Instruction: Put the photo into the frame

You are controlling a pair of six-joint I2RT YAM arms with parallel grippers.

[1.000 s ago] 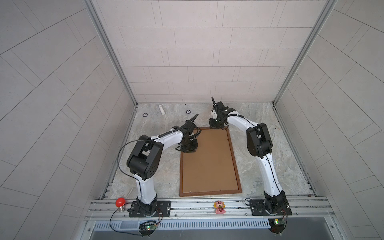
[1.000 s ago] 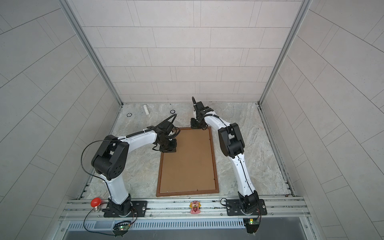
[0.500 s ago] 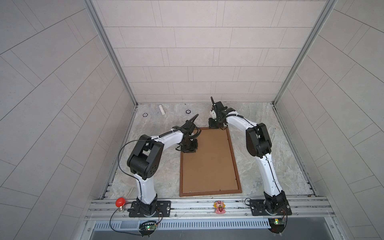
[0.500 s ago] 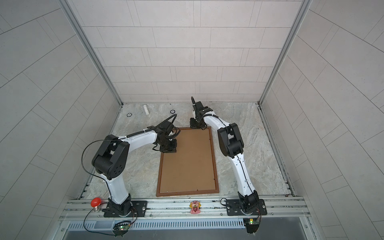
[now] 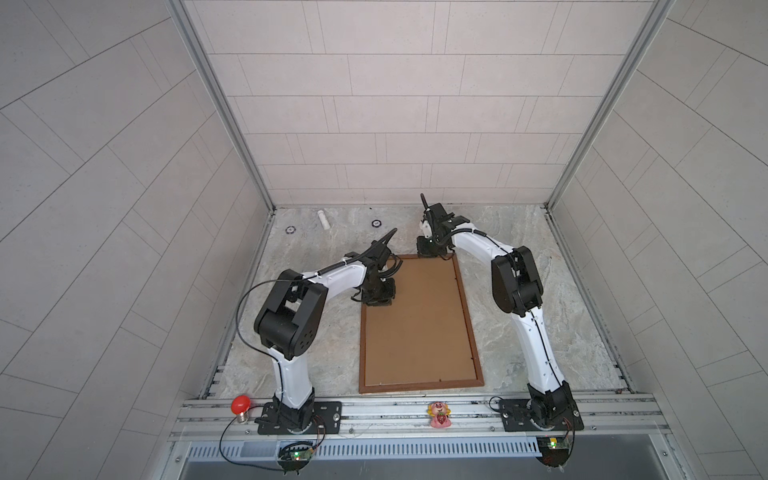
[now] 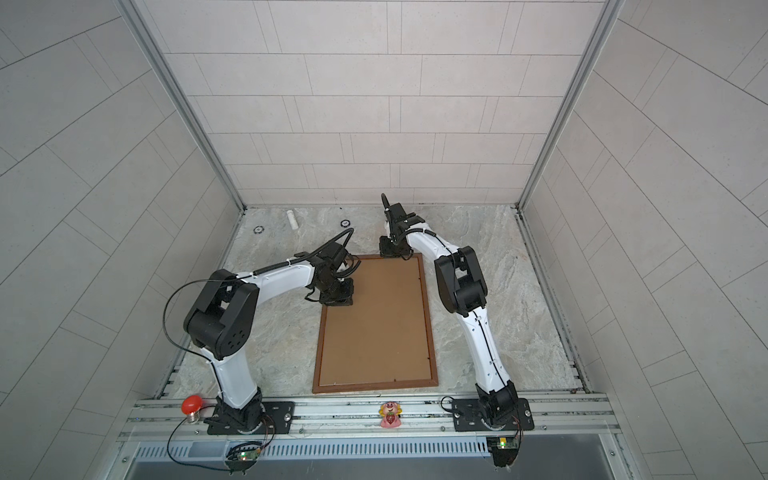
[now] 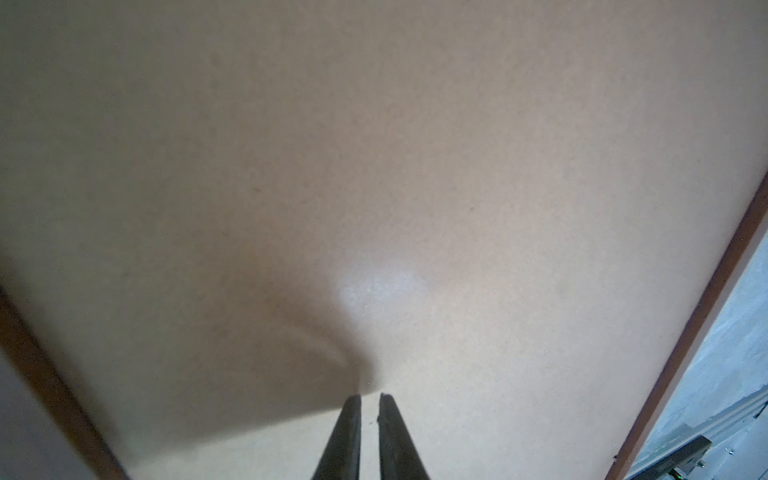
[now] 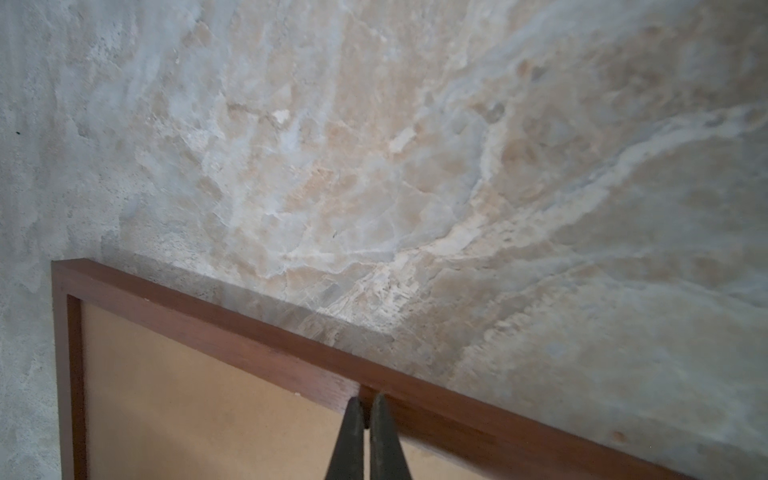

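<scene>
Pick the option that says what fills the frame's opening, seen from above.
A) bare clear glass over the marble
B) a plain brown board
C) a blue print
B: in both top views a plain brown board lies flat inside the rails of the frame.

The frame (image 5: 419, 387) lies flat in the middle of the table (image 5: 577, 316), with its long sides running from front to back. The board (image 5: 415, 324) lies inside it. The left gripper (image 7: 370, 395) rests on the board near the middle of the frame's left side. The right gripper (image 8: 365, 399) is toward the right end of the frame's back side. Along the table's back edge, left of the middle, lie a ring (image 5: 291, 229), a tube (image 5: 323, 219) and a second ring (image 5: 376, 223). On the rail (image 5: 386, 409) before the table, a bulb (image 5: 241, 404) is at the left and a figurine (image 5: 439, 413) in the middle.
</scene>
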